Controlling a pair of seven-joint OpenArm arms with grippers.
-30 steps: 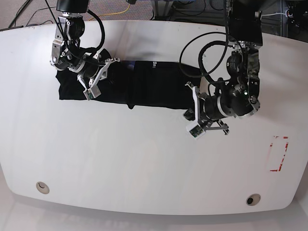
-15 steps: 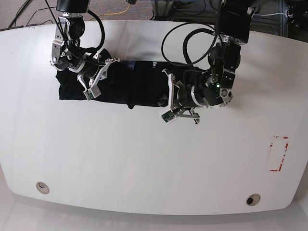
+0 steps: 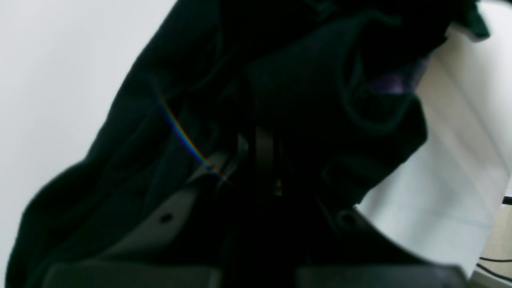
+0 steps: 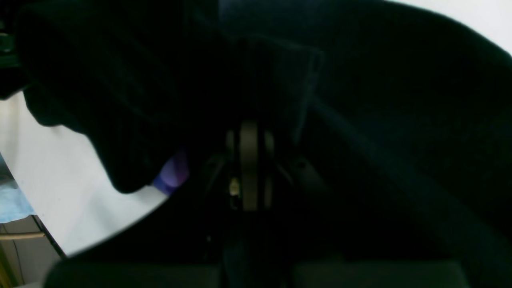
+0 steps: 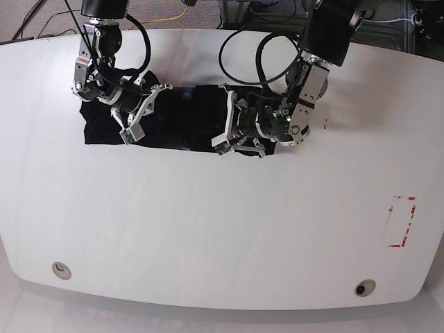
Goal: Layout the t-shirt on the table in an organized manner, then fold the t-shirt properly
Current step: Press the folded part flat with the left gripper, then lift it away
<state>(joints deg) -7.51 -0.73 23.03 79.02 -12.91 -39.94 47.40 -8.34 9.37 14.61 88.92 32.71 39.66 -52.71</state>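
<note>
Cables (image 5: 182, 11) beyond table (image 5: 208, 229) in base only; wrists: both grippers (image 3: 262, 148) (image 4: 248, 160) pinching shirt (image 5: 187, 125).

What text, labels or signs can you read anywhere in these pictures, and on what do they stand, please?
None can be read.
The t-shirt: no print or label shows in any view; both wrist views are dark and blurred.
The red tape outline on the table: a bare rectangle, no writing.
The arms and camera mounts: no legible marking.
</note>
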